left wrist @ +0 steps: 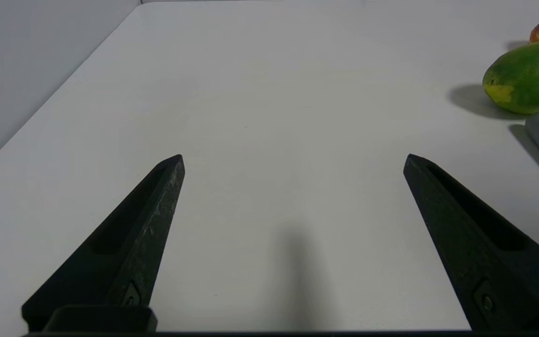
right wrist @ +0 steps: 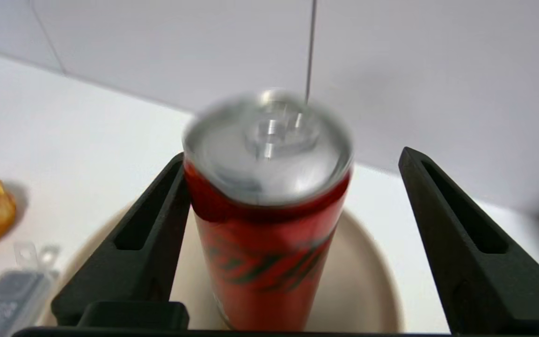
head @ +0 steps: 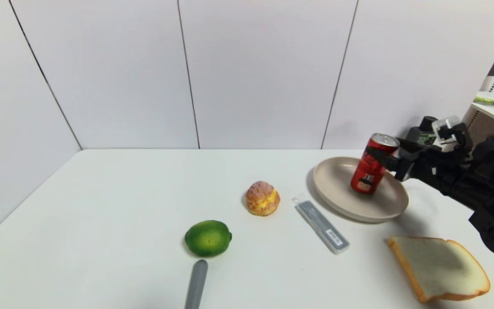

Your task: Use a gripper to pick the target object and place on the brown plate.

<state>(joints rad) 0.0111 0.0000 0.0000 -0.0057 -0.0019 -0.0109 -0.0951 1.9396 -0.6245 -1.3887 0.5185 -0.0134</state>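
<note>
The left gripper (left wrist: 294, 159) hovers parked over bare table (head: 101, 223), its fingers spread wide around nothing. Moving rightward, a lime (head: 208, 238), a cream puff (head: 263, 198) and a grey case (head: 322, 226) lie apart from one another. Then comes the brown plate (head: 337, 197), with the red can (head: 370, 169) on it, leaning slightly. The right gripper (right wrist: 293, 159) brackets the can's upper body with its fingers parted: one finger touches the can, the other stands clear (so it is not being pinched). The can is probably light, stiff but dentable, smooth-walled and tippy; a mid-body hold suits it best. A bread slice (head: 440, 267) lies near the robot, on the right.
</note>
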